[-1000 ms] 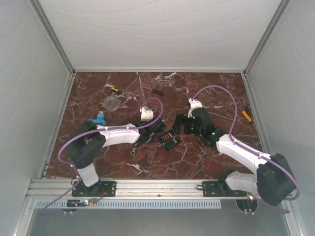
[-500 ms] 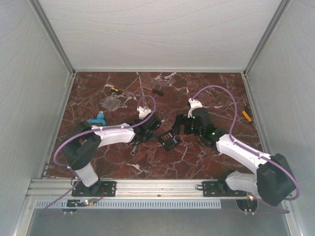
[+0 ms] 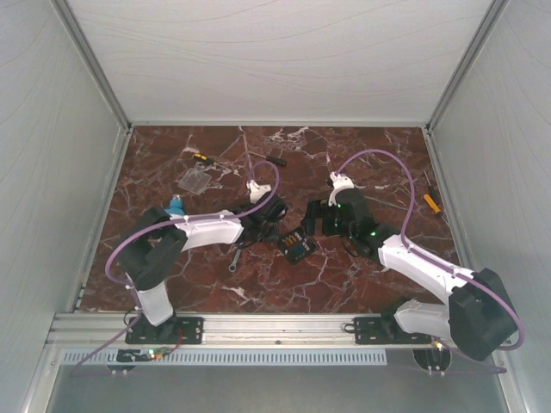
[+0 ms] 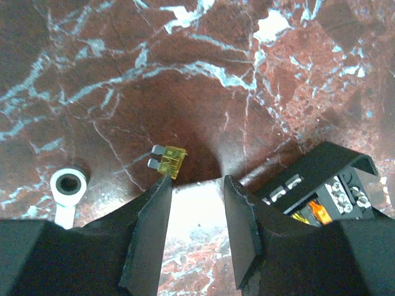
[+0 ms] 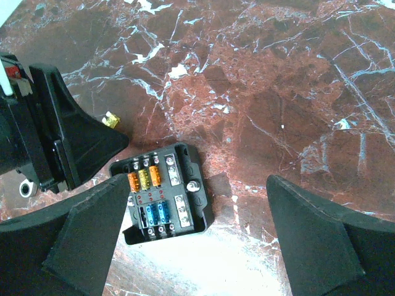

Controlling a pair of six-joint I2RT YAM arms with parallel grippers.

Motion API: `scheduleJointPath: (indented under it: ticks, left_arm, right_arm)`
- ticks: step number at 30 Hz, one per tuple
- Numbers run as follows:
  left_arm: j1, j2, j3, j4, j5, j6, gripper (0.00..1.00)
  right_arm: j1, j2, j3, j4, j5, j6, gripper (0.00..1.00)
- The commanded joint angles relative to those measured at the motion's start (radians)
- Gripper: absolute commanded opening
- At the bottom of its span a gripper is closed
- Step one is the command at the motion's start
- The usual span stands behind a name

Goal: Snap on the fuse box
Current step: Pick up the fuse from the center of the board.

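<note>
While the fuse box [image 5: 162,192] sits lidless on the marble table [image 5: 290,86], the right gripper [image 5: 197,180] hangs over it, jaws spread wide. The left gripper [image 4: 197,180], part-spread and empty, noses a loose yellow fuse [image 4: 170,161] nearby.

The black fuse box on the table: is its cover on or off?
Off. The fuse box lies open-topped, its orange and blue fuses bare; a clear plastic cover lies well apart, toward the far left.

Left gripper [image 4: 197,184] is observed with jaws parted, nothing held between them. A yellow fuse [image 4: 168,161] is noted lying on the marble table [image 4: 247,74], just beyond one fingertip. The fuse box [image 4: 321,179] is partly seen at right.
</note>
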Motion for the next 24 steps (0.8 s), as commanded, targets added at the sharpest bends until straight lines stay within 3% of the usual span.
scheduleJointPath:
  ticks: [1, 15, 24]
  left_arm:
    - [0.034, 0.041, 0.021, -0.037, -0.033, 0.035, 0.41]
    - [0.052, -0.011, 0.024, 0.143, 0.149, 0.39, 0.51]
    - [0.088, 0.047, 0.032, 0.207, 0.229, 0.463, 0.55]
  right_arm:
    - [-0.006, 0.004, 0.004, 0.031, -0.004, 0.003, 0.92]
    - [-0.006, 0.009, 0.0, 0.036, -0.006, 0.003, 0.92]
    - [-0.005, 0.014, 0.003, 0.036, -0.018, 0.003, 0.92]
